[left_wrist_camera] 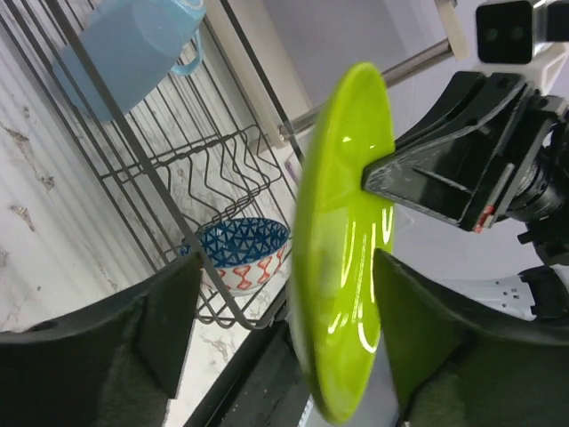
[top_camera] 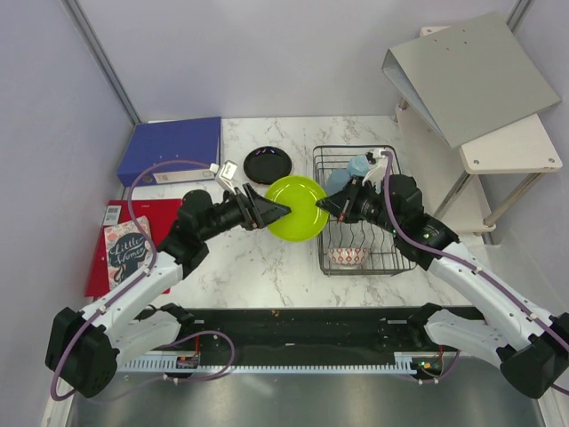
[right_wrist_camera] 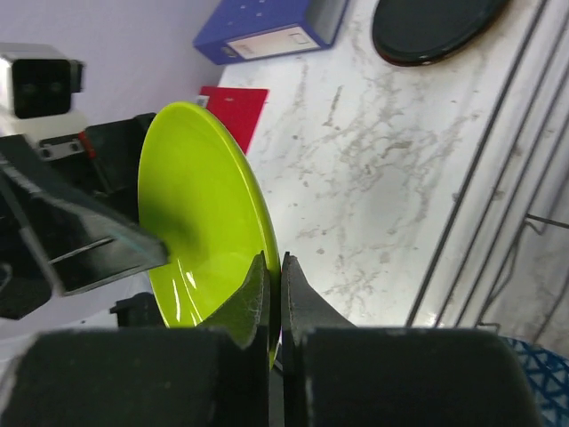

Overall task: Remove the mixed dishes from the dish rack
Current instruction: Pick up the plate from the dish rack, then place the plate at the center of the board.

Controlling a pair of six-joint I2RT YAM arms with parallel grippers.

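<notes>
Where the lime green plate [top_camera: 296, 209] is held: in the air above the table [top_camera: 258, 267], roughly level, just beside the dish rack [top_camera: 392, 260].
Right gripper [top_camera: 325, 206]: fingers are pinched tight on the plate's right rim.
Left gripper [top_camera: 281, 212]: fingers are spread wide, one on each side of the left rim.
Step judged: handover to the left arm.
Care needed: the left fingers should be seated deep and closed squarely before the right pinch is released, since glossy rims may slip.

The lime green plate [top_camera: 296, 207] is smooth and glossy, catching bright highlights (plastic, by the look). The dish rack [left_wrist_camera: 137, 147] is thin black coated wire. The counter [top_camera: 249, 258] has a polished, marble-patterned surface, and the black plate [top_camera: 268, 165] shines too.
</notes>
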